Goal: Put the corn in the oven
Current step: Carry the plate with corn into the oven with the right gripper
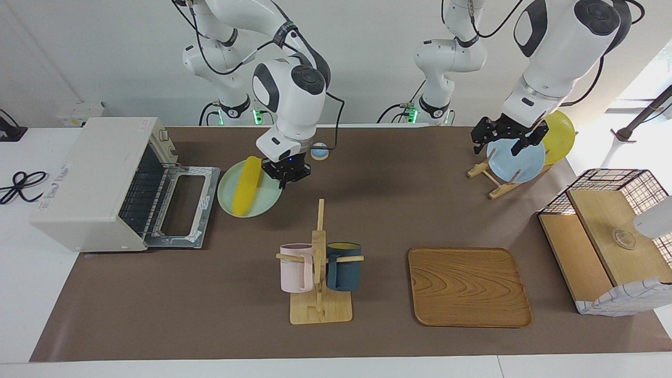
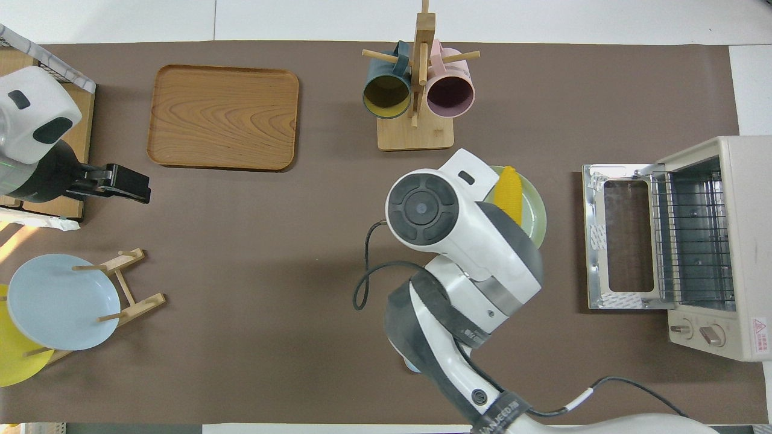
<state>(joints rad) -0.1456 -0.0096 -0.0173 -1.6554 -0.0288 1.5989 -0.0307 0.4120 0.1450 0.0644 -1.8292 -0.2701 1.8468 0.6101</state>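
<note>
Up at the top of the facing view, the right gripper point(image 1: 284, 177) hangs low from a bent arm, jaws clamped on the rim of a pale green plate point(image 1: 260, 201). Waiting, the left gripper point(image 1: 503, 137) holds its jaws wide over bare table between a blue plate point(image 1: 517, 163) and the wooden tray. Below lies the brown table point(image 1: 210, 294). Just beside the jaws, the corn point(image 1: 245, 178) lies on the green plate, near the oven point(image 1: 100, 181) and its dropped door at frame left.

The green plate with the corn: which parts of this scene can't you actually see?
- Overhead view: right gripper and part of the green plate, hidden under the right arm.
- Overhead view: the corn, its lower end covered by the arm.
- Facing view: the oven interior, mostly in shadow.
</note>
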